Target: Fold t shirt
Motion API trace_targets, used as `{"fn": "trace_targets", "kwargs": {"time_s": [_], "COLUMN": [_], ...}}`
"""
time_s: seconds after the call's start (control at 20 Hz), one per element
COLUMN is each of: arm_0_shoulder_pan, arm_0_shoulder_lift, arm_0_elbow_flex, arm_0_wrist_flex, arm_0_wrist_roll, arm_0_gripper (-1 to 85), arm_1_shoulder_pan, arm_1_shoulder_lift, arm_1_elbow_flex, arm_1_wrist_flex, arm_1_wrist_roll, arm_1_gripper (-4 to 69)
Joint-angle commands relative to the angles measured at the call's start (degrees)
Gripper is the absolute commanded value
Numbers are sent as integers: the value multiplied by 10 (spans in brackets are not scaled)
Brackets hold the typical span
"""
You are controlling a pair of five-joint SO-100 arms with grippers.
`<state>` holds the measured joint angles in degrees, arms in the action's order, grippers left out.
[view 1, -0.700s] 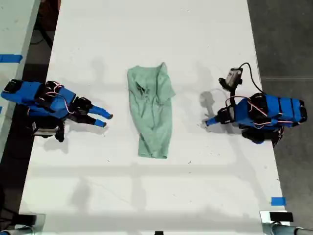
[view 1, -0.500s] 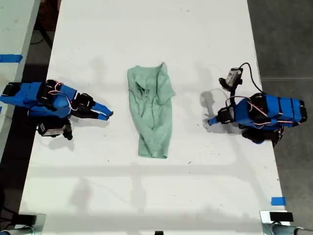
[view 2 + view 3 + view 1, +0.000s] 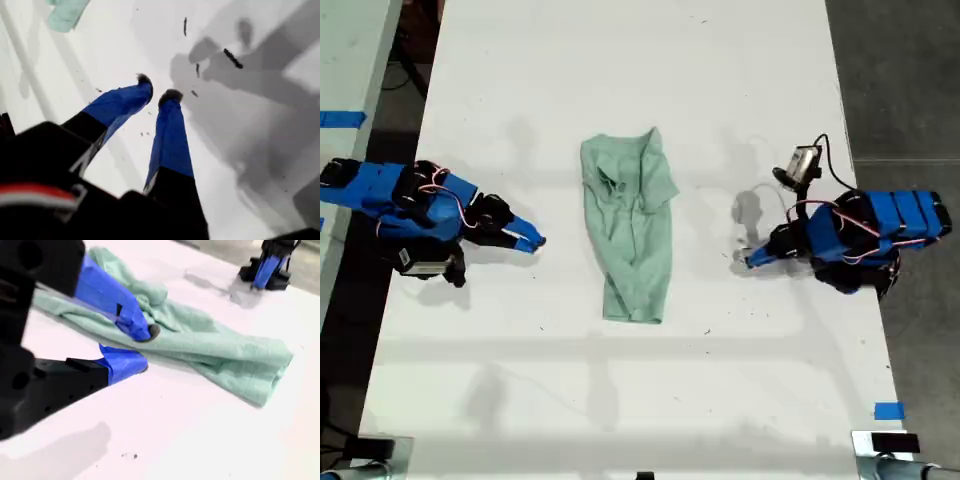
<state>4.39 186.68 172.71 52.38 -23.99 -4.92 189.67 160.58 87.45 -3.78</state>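
- Spreading under everything is the table [image 3: 620,60], white, flat and smooth-looking, so I judge cloth will slide on it rather than catch.
- Lying at the table's middle, between my two arms and touching neither, is the shirt [image 3: 632,225]: pale mint green, wrinkled, bunched into a long strip that is wider at the collar end and narrower at the hem, which lies toward the exterior view's bottom.
- It should handle as light, limp and soft (no stiffness to hold a crease), so any lifted part will likely droop and drag the rest along.
- Best holds, to my mind, are the hem corners or a loose edge standing proud of the table. A pinch in the flat middle would probably take several layers at once.
- My second gripper [image 3: 532,240], at the exterior view's left, has blue jaws parted and nothing between them. Its wrist view shows the shirt just ahead.
- My first gripper [image 3: 748,260], at the exterior view's right, has its dark-padded tips narrowly apart and grips nothing, well apart from the shirt.
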Motion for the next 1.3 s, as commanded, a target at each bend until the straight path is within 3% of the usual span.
{"fn": "trace_targets", "kwargs": {"time_s": [0.0,0.1,0.15,0.2,0.3,0.45,0.75,0.95,1.25], "arm_0_shoulder_pan": [63,69,71,70,70,70,37,-6,-8], "arm_0_shoulder_lift": [-356,-595,-688,-756,-856,-988,-1197,-1223,-1219], "arm_0_elbow_flex": [-312,-592,-721,-818,-951,-1040,-1098,-1111,-1149], "arm_0_wrist_flex": [71,185,237,258,261,246,231,245,250], "arm_0_wrist_roll": [-77,-57,-40,3,68,109,106,129,149], "arm_0_gripper": [194,268,299,305,306,307,315,321,317], "arm_1_shoulder_pan": [-38,-54,-61,-66,-72,-79,-122,-143,-127], "arm_1_shoulder_lift": [-332,-575,-688,-783,-932,-1069,-1176,-1183,-1211], "arm_1_elbow_flex": [-293,-524,-647,-751,-900,-1018,-1089,-1100,-1100], "arm_1_wrist_flex": [47,72,115,128,127,92,-36,-39,-37], "arm_1_wrist_roll": [46,25,27,15,11,14,18,34,30], "arm_1_gripper": [269,333,346,358,351,332,291,276,279]}}
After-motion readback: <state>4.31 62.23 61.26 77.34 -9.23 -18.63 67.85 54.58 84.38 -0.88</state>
